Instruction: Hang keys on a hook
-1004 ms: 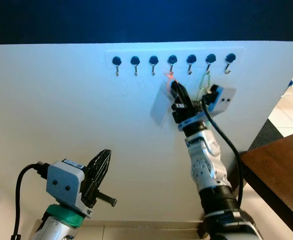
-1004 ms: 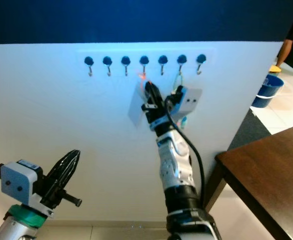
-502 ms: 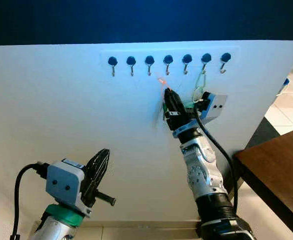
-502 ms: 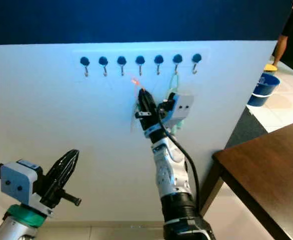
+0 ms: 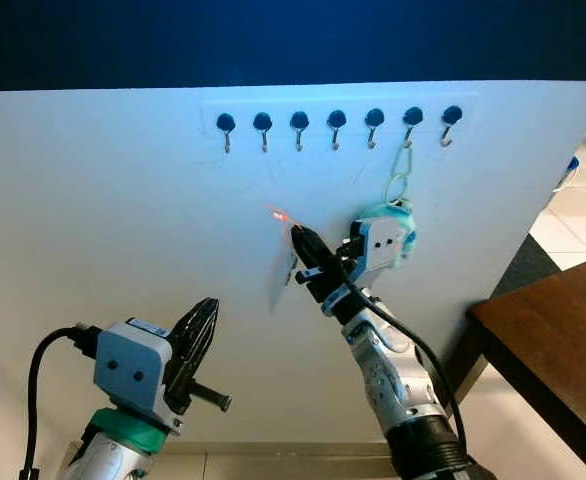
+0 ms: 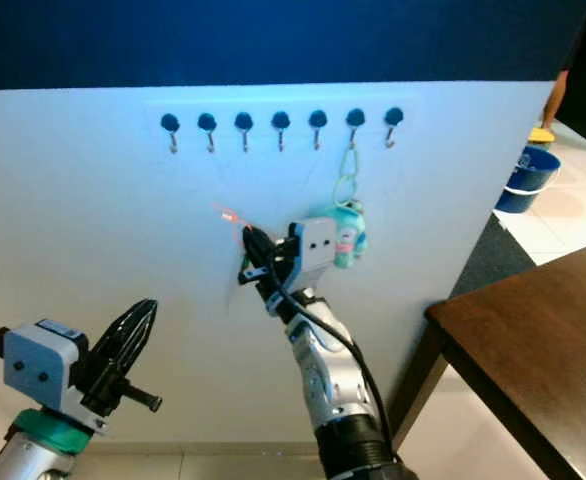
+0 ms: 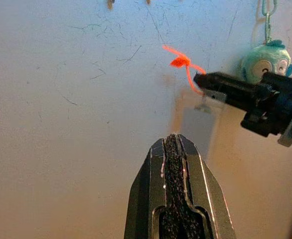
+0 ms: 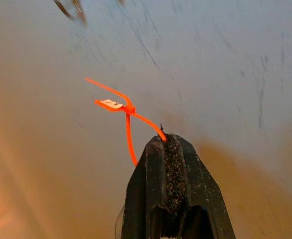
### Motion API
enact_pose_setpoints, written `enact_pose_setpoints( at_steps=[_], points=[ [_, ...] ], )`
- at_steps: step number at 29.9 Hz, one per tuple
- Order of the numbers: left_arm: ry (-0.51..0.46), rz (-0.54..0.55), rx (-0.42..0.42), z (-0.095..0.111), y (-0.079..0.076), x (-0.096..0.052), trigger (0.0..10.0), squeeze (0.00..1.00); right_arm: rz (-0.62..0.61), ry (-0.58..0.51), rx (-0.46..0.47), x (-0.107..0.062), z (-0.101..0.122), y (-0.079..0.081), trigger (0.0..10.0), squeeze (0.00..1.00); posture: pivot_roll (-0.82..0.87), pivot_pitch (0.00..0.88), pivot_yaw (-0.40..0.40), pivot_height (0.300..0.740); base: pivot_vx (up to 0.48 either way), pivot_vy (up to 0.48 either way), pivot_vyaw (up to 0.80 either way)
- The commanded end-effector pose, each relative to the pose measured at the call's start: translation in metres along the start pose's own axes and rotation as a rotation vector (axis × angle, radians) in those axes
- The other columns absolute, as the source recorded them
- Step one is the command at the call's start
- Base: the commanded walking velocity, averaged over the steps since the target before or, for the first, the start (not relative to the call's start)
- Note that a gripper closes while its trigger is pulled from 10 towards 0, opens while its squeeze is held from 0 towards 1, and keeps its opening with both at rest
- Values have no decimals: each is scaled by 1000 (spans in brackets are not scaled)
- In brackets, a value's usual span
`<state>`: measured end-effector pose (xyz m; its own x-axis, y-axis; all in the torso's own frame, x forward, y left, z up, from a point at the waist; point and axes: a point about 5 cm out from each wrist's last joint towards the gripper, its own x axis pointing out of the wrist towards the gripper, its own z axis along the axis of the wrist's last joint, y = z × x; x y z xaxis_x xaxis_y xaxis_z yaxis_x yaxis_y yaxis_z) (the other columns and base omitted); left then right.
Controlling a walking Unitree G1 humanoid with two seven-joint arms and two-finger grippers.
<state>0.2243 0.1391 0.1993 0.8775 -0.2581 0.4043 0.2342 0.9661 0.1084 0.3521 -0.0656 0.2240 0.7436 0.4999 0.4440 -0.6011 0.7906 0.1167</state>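
White wall [image 5: 123,220] under a dark blue band fills the background, robot facing it. Nearest, low on the robot's left: left end effector [image 5: 201,325], fingers pressed together, holding nothing, raised and aimed at the wall; in its wrist view the fingertips [image 7: 173,144] meet in a thin seam. Farther in, the right arm reaches up toward the wall, right end effector [image 5: 301,240] closed narrow on an orange zip-tie loop [image 8: 126,117] that sticks out past its tips toward the wall. Loop also shows as an orange speck [image 5: 278,215] just above the tips. A pale flat tag [image 5: 281,278] hangs beside the tips close to the wall; cannot tell what it's attached to. White wrist camera box [image 5: 378,240] sits behind the end effector. Dark wooden surface [image 5: 558,330] at the robot's right, corner near the wall. On the wall, a row of seven hooks [image 5: 337,122] with dark round caps. From the sixth hook [image 5: 411,118], counted from the robot's left, hangs a pale green clip [image 5: 400,180] with a teal plush charm [image 6: 349,232] below it, up and to the right of the right end effector. Far right: tiled floor, blue bucket [image 6: 525,180], part of a person [image 6: 571,60] at the frame edge.
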Motion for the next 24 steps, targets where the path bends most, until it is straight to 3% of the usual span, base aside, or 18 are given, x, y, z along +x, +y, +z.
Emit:
enact_pose_setpoints(
  at_steps=[1, 6, 8, 10, 14, 20, 24],
  points=[
    [15, 9, 12, -3, 2, -2, 10000, 0, 33, -71, 19, 4, 11, 7, 10000, 0, -60, 81, 125, 740, 0, 0, 0],
    [10, 15, 17, -3, 3, -1, 10000, 0, 34, -190, 47, 14, 38, 7, 10000, 0, -60, 81, 125, 740, 0, 0, 0],
    [10, 15, 17, -3, 3, -1, 10000, 0, 34, -190, 47, 14, 38, 7, 10000, 0, -60, 81, 125, 740, 0, 0, 0],
    [7, 18, 18, -2, 4, 0, 10000, 0, 13, -271, 71, 21, 60, 3, 10000, 0, -60, 81, 125, 740, 0, 0, 0],
    [3, 18, 17, -2, 3, 0, 10000, 0, -22, -327, 66, 24, 77, -6, 10000, 0, -60, 81, 125, 740, 0, 0, 0],
    [-1, 18, 18, -2, 4, 1, 10000, 0, -49, -326, 68, 27, 82, -15, 10000, 0, -60, 81, 125, 740, 0, 0, 0],
    [0, 15, 19, -2, 4, 2, 10000, 0, -82, -202, 60, 31, 69, -23, 10000, 0, -60, 81, 125, 740, 0, 0, 0]
  ],
)
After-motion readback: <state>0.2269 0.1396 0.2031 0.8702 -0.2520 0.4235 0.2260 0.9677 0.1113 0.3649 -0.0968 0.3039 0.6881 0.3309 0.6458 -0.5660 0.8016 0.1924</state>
